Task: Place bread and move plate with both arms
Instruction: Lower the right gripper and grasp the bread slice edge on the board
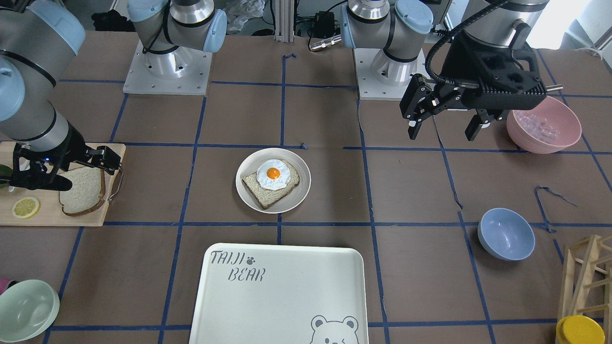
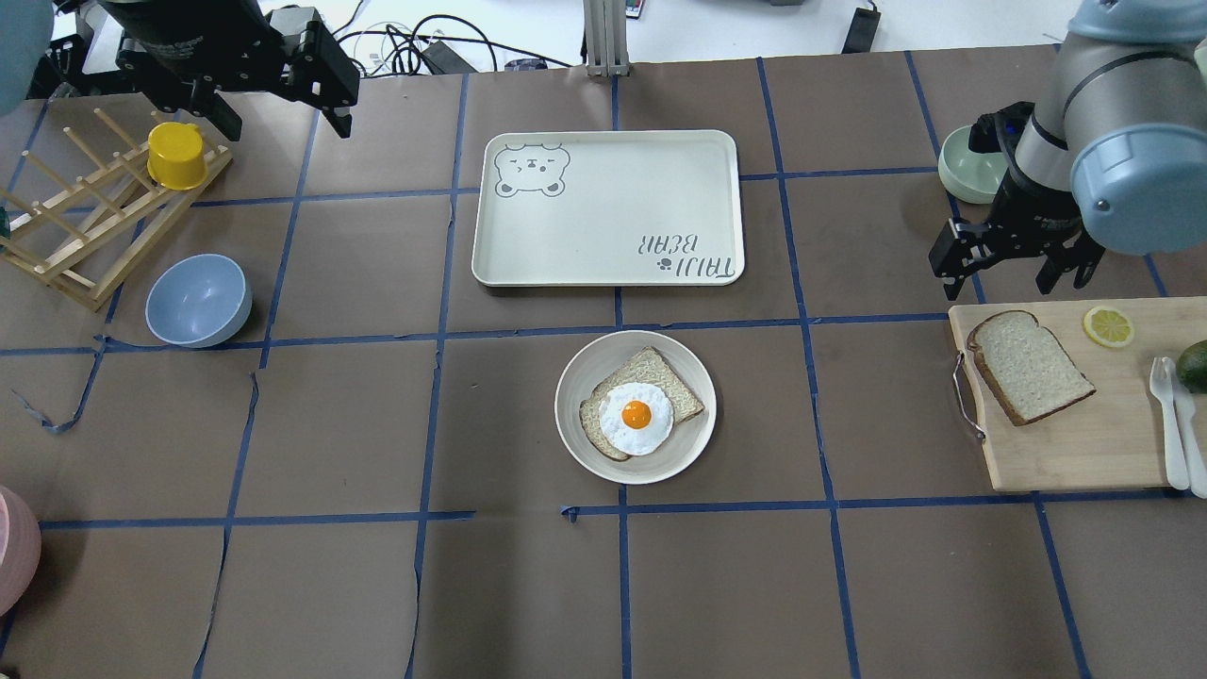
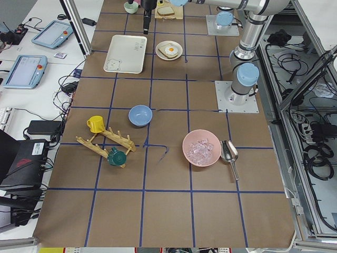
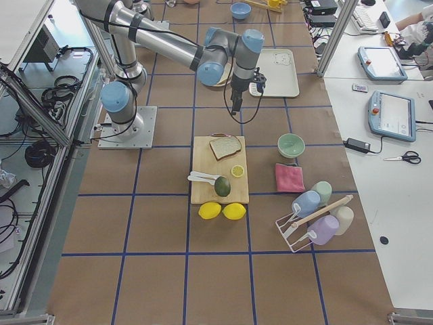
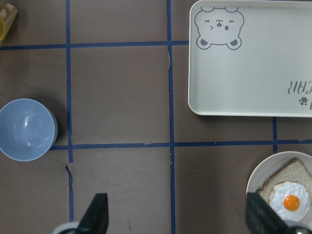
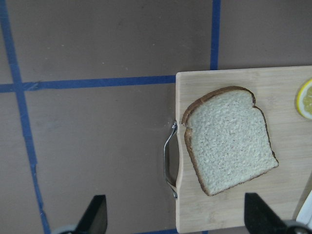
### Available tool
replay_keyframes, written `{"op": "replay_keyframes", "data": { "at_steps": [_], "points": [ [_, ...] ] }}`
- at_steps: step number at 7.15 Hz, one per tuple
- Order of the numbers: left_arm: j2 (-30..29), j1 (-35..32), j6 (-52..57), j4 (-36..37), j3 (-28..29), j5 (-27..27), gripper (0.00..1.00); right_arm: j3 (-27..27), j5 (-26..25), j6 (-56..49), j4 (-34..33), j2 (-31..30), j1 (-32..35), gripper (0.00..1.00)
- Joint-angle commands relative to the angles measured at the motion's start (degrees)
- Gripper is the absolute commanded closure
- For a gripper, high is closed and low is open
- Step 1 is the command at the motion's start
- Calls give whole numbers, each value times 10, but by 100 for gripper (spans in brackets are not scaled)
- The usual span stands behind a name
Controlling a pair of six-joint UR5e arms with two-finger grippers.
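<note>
Plate (image 1: pixel 291 200) near "TAIJI BEAR" tray (image 1: pixel 287 296)

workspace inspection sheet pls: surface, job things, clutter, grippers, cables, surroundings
surface: table in brown paper, blue tape grid, some tape peeling
job's things: bread flat on cutting board; plate holds egg toast
clutter: tray, blue bowl, rack, yellow cup, lemon slice
grippers: left gripper open, empty; right gripper open, empty, by the board
cables: loose leads beyond the table's far edge
surroundings: tablets on side desk
</note>
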Motion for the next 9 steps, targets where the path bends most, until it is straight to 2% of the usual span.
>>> {"op": "replay_keyframes", "data": {
  "at_steps": [1, 2, 3, 6, 7, 9],
  "points": [
    [0, 0, 0, 0, 0, 0, 0, 49, -32, -5, -74, 22, -7, 0],
    [0, 0, 0, 0, 0, 0, 0, 50, -35, -4, -88, 40, -7, 5],
    [0, 0, 0, 0, 0, 0, 0, 50, -51, 0, -93, 63, -8, 18],
    [2, 0, 0, 0, 0, 0, 0, 50, -58, -2, -104, 102, -28, 23],
    [2, 0, 0, 0, 0, 0, 0, 50, -61, -2, -104, 109, -29, 28],
    [3, 1, 0, -1, 0, 0, 0, 50, -69, -1, -104, 115, -29, 30]
  ]
}}
